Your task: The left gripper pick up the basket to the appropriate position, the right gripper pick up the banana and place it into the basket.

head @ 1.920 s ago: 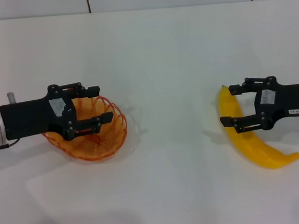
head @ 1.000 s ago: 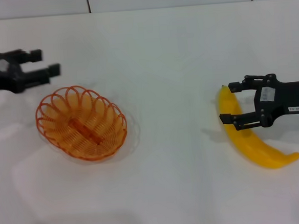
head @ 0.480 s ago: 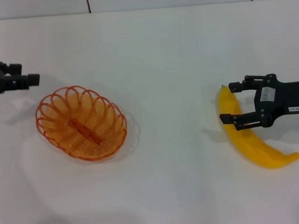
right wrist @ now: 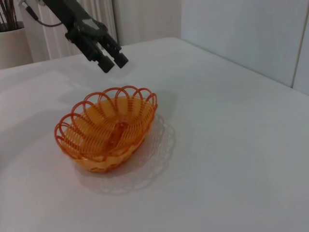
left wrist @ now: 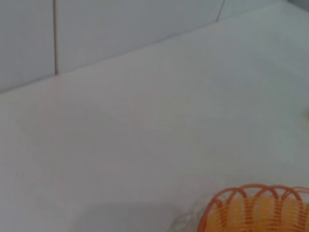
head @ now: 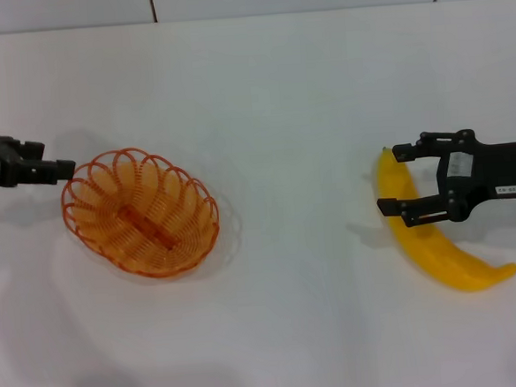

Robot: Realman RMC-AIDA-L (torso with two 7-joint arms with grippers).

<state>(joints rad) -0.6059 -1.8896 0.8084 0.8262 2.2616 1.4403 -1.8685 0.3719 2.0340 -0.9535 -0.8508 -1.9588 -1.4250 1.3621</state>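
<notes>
Near the tabletop's [head: 285, 333] left edge we see our left tool [head: 51, 167] open beside the basket [head: 141, 212] | right tool [head: 397, 180] released, hovering above the banana [head: 439, 253]

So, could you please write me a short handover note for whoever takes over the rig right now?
Left gripper: off the basket, raised beside its far-left rim and holding nothing; the fingers are open.
Right gripper: open, jaws hovering above the upper part of the banana, not closed on it.
Basket: upright and empty on the white table, on the robot's left side.
Banana: lying flat on the table on the right.
Done: basket appears placed.
Left: close on the banana, lift it, carry it across, set it in the basket.
</notes>
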